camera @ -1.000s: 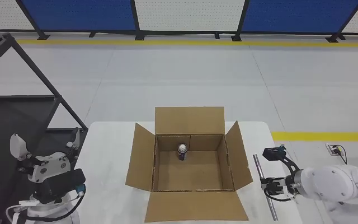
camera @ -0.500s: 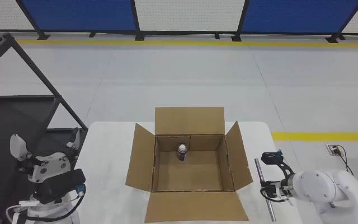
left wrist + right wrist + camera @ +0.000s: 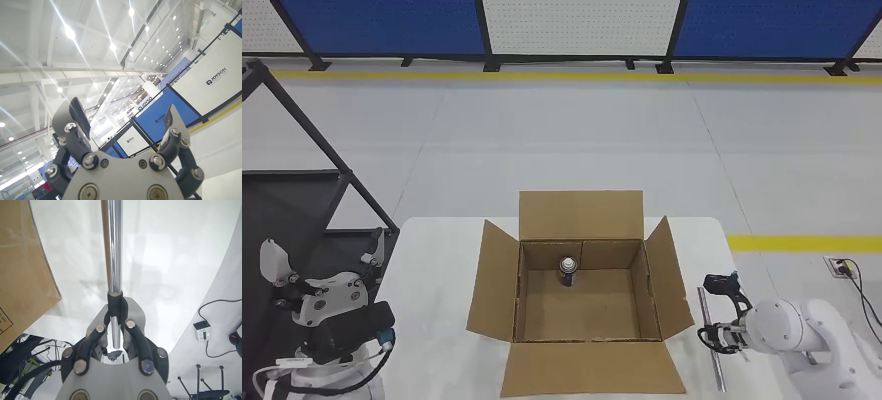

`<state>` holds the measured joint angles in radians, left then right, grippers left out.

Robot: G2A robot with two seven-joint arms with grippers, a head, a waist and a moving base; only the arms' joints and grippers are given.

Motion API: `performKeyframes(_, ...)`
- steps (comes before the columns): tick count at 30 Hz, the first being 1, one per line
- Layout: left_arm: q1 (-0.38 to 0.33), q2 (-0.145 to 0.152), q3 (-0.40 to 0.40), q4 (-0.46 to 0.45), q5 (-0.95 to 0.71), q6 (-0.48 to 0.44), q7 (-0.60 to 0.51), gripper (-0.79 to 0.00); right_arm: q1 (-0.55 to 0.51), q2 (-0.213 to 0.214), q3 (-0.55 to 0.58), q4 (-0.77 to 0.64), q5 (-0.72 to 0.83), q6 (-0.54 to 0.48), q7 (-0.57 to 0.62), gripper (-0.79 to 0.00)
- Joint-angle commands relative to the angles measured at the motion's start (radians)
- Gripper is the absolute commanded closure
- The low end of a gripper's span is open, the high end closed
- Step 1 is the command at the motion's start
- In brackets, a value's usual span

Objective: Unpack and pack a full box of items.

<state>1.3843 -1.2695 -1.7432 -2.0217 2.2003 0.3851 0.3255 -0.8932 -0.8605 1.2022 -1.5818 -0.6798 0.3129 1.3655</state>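
Note:
An open cardboard box stands in the middle of the white table with all its flaps folded outward. One small dark can with a pale cap stands upright inside, against the far wall. To the right of the box my right gripper is shut on a long shiny metal rod, which lies along the table edge. In the right wrist view the rod runs straight out from between the fingertips of that gripper. My left gripper is open, holds nothing and points up at the ceiling.
The left arm sits off the table's left front corner, next to a dark metal frame. The box's right flap lies close beside the rod. A cable and a small grey box lie on the floor to the right.
My right gripper has shifted left, toward the box, carrying the rod with it. The rod now lies nearer the box's right flap. The left arm has not moved.

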Motion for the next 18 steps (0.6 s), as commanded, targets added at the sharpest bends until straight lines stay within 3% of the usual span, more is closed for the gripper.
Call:
performKeyframes(1, 0.0, 0.0, 0.0, 0.0, 0.0, 0.0, 0.0, -0.785, 0.01, -0.002, -0.01, 0.013, -0.016, 0.006, 0.006, 0.0)
performKeyframes(18, 0.0, 0.0, 0.0, 0.0, 0.0, 0.0, 0.0, -0.785, 0.085, -0.03, -0.101, 0.126, -0.051, 0.003, 0.006, 0.0)
